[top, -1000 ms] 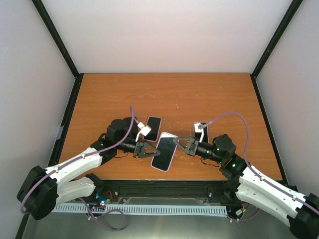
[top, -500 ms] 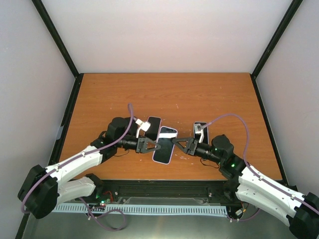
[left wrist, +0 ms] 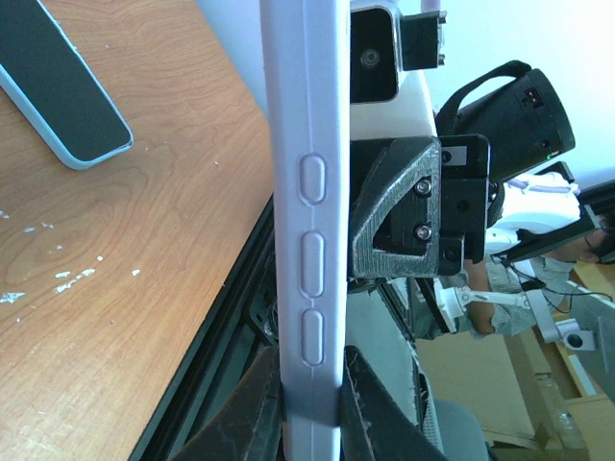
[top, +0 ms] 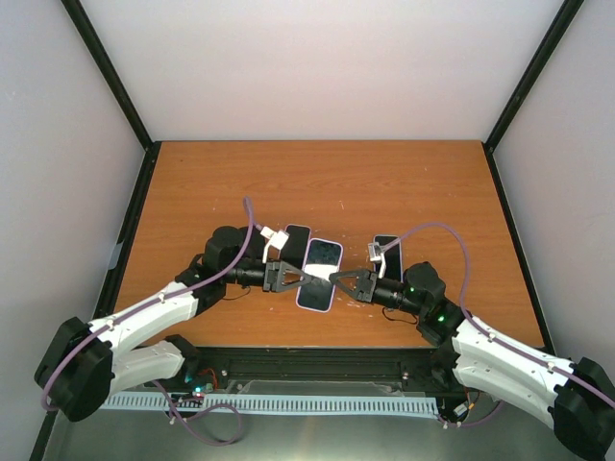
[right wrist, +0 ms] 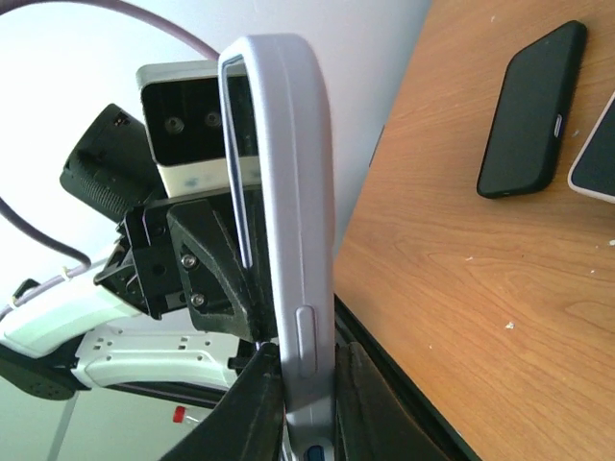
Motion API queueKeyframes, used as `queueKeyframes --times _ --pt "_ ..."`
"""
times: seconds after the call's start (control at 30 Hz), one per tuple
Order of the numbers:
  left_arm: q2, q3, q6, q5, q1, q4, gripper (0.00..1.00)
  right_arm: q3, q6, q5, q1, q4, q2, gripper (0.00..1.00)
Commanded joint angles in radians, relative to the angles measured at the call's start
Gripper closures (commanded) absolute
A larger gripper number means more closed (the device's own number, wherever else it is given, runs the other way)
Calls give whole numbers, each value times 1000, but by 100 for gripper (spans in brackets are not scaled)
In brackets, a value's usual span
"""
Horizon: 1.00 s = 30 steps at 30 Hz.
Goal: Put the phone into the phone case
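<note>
A lavender phone case (top: 320,275) with a dark glossy screen face up in it hangs well above the table, between my two grippers. My left gripper (top: 293,279) is shut on its left edge and my right gripper (top: 343,281) is shut on its right edge. In the left wrist view the case edge (left wrist: 306,192) with its three button bumps runs up from my shut gripper (left wrist: 309,384). In the right wrist view the case edge (right wrist: 288,192) rises from my shut gripper (right wrist: 306,375).
A dark phone in a light blue case (top: 295,246) lies flat just behind my right gripper; it also shows in the left wrist view (left wrist: 58,86). A black phone (top: 388,255) lies behind my left gripper, also in the right wrist view (right wrist: 531,110). The table's near edge (top: 317,348) is close.
The lavender case has moved a little away from the near edge and turned straighter. Both grippers moved with it and kept hold of its two edges.
</note>
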Motion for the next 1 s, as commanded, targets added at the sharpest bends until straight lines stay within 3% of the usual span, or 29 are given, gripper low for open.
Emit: queueKeyframes --times 0.0,0.1,0.23,0.43,0.6,0.73,0.97 --pt "4 18 -12 -5 2 71 100 -16 7 11 3 56 -27 91" --pt "13 26 -25 -2 3 78 99 -10 10 4 3 64 -25 97" --pt "21 39 -19 -23 2 53 85 -2 1 12 3 50 -23 97" --pt "13 73 42 -111 1 -77 42 22 -62 62 3 -67 -37 97" --pt "-10 122 125 -294 2 -261 2 102 -189 167 0 -301 -33 97" --pt "-39 148 171 -461 1 -378 1 169 -289 177 -34 -393 53 97" --pt "-104 142 202 -596 2 -468 1 277 -374 17 -207 -393 367 97"
